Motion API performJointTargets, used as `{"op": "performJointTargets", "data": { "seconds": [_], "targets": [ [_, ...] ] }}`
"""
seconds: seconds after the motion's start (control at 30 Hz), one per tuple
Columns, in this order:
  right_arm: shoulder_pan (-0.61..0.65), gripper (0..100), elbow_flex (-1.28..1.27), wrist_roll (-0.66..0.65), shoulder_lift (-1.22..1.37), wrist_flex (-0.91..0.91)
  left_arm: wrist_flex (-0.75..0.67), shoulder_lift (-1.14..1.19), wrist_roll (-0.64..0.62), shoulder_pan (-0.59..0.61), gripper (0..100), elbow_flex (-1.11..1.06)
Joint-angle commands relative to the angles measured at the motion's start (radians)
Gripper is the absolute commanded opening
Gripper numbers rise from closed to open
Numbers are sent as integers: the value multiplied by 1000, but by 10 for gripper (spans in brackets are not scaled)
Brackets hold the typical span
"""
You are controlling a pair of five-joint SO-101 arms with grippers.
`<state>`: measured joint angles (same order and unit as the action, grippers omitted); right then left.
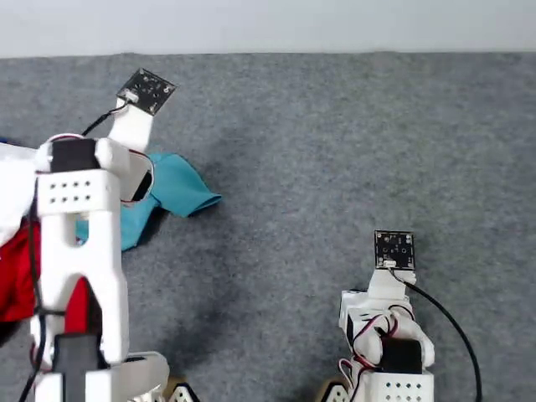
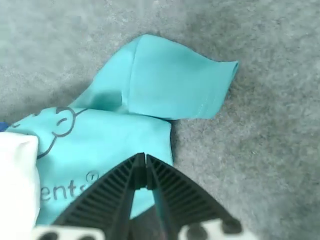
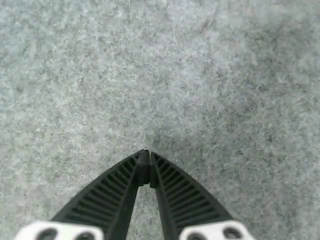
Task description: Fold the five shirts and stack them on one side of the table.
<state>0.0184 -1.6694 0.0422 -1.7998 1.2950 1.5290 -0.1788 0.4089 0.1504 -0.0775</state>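
The left gripper (image 2: pixel 145 167), jaws closed with no cloth visibly between them, hangs over the crumpled teal shirt (image 2: pixel 165 85) at the high view's left. Descending closed, it would likely shove and bunch the fabric. The right gripper (image 3: pixel 148 162), also closed and empty, sits over bare worktop (image 3: pixel 225 75).

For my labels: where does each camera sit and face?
High view: above, looking down; table, left arm, right arm, teal shirt.
Left wrist view: on left arm, facing teal shirt; shut left gripper shows.
Right wrist view: on right arm, facing table; shut right gripper shows.
Shared: high and left wrist views, teal shirt.
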Motion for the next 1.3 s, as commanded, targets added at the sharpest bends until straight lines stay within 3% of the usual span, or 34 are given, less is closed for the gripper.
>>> {"op": "performJointTargets", "data": {
  "seconds": [0.0, 0.17, 0.3, 0.37, 0.5, 0.7, 0.87, 0.93, 1.27],
  "targets": [
    [-13, 9, -14, 5, -7, 7, 21, -61, 8, -5, 3, 35],
    [-13, 9, -14, 5, -7, 7, -38, 15, 8, 17, 31, 21],
    [-13, 9, -14, 5, -7, 7, -40, 138, -8, 64, 231, 21],
    [-13, 9, -14, 5, -7, 7, -46, 195, -43, 89, 269, 27],
    [-13, 9, -14, 5, -7, 7, -66, 313, -5, 89, 268, 25],
    [-13, 9, -14, 5, -7, 7, -212, 480, -61, 80, 254, 25],
    [-13, 9, -14, 5, -7, 7, -311, 552, -54, 72, 73, 33],
    [-13, 9, -14, 5, -7, 7, -292, 552, -54, 72, 1, 65],
    [-13, 9, -14, 5, -7, 7, 183, 552, -58, 68, 4, 555]
  ]
}}
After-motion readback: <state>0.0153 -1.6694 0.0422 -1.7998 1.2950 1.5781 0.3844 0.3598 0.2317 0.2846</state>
